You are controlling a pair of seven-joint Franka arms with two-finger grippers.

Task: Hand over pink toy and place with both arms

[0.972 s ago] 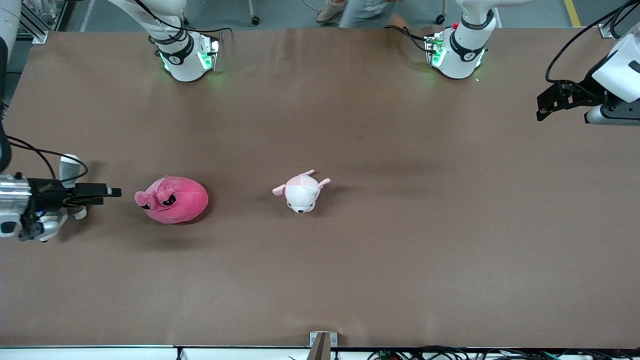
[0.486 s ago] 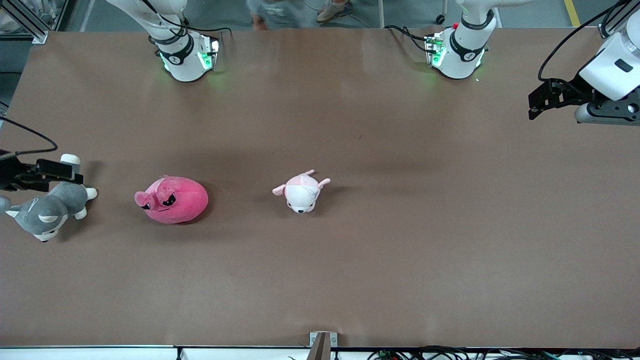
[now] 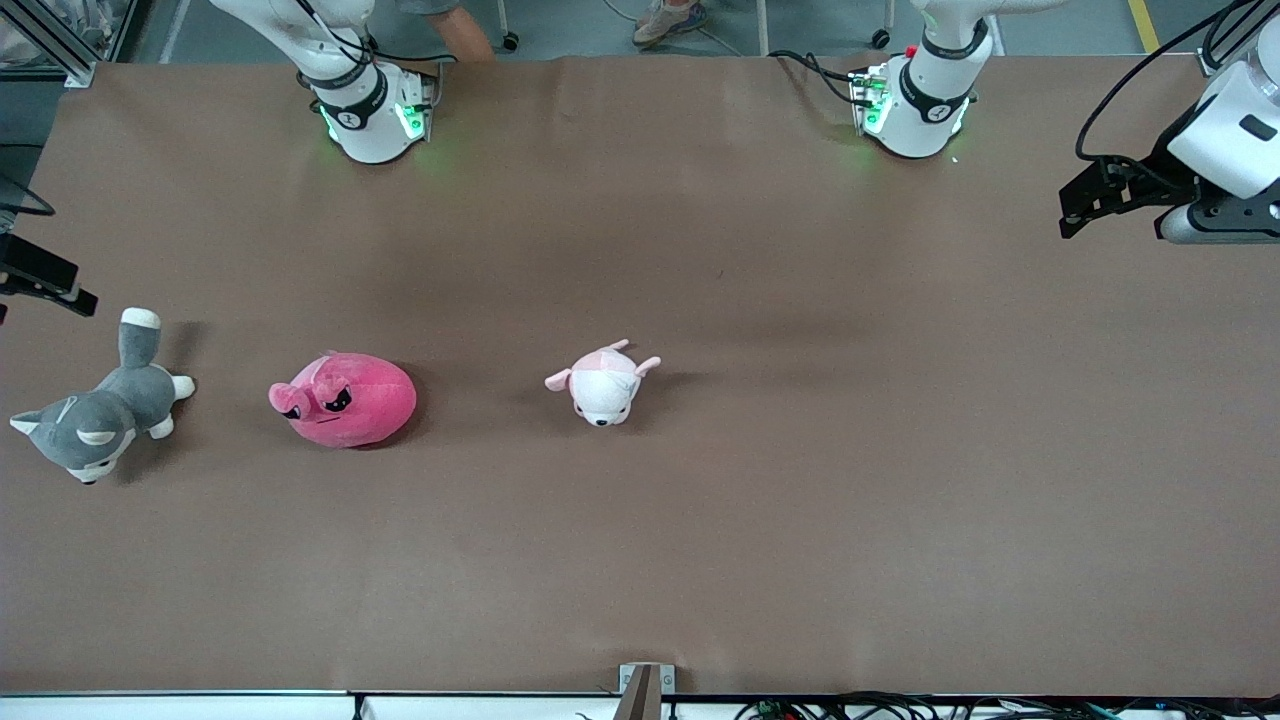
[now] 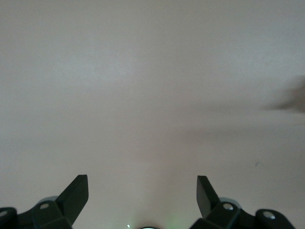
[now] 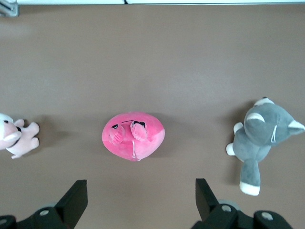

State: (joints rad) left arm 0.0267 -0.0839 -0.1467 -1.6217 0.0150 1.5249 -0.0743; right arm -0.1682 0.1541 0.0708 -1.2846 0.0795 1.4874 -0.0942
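Note:
The pink toy (image 3: 343, 400), a hot-pink rounded plush with angry black eyes, lies on the brown table (image 3: 800, 480) toward the right arm's end. It also shows in the right wrist view (image 5: 133, 136), well below the open, empty fingers (image 5: 76, 198). My right gripper (image 3: 70, 292) hangs high over the table's edge at the right arm's end, apart from the toy. My left gripper (image 3: 1075, 215) is open and empty, raised over the left arm's end of the table. In its own view (image 4: 142, 195) it sees only bare table.
A grey-and-white husky plush (image 3: 95, 420) lies beside the pink toy, closer to the table's end at the right arm's side; it also shows in the right wrist view (image 5: 262, 138). A pale pink-and-white plush (image 3: 603, 385) lies near the table's middle.
My right gripper has drawn back from beside the pink toy to the table's edge, uncovering the husky. The left gripper has barely shifted. The toys have not moved.

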